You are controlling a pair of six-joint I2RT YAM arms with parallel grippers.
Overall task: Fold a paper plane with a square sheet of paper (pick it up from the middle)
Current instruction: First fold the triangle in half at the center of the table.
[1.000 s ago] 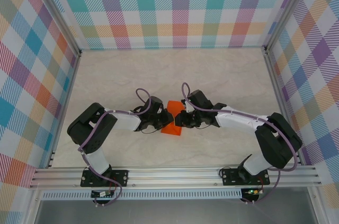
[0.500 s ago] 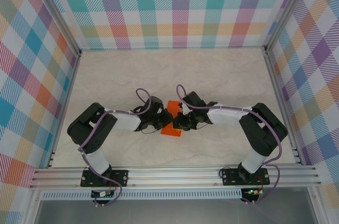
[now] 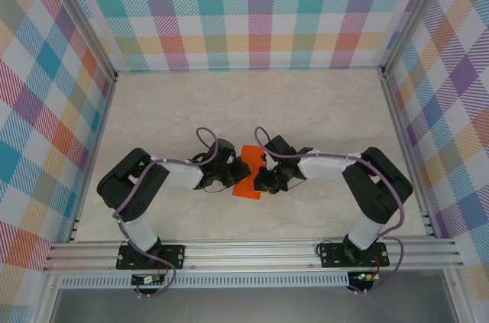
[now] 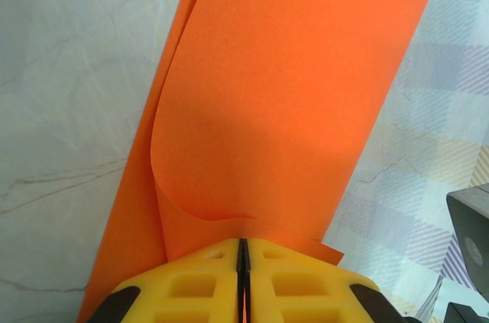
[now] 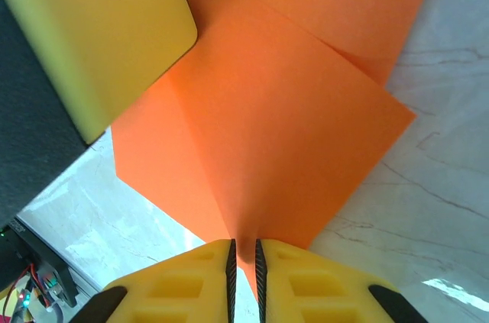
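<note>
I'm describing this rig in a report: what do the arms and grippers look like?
The left arm and right arm have white link covers, black joints and a looping purple cable. The left gripper and right gripper carry yellow moulded fingers with rectangular recesses and dark inner edges.

Both arms bend inward, left tool [image 4: 243, 250] and right tool [image 5: 244, 250] slightly open.

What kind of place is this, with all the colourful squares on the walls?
Probably a robot test booth, maybe in a lab: a left arm and a right arm bolted to a metal rail, a marble-look table, and checked walls boxing it in.
</note>
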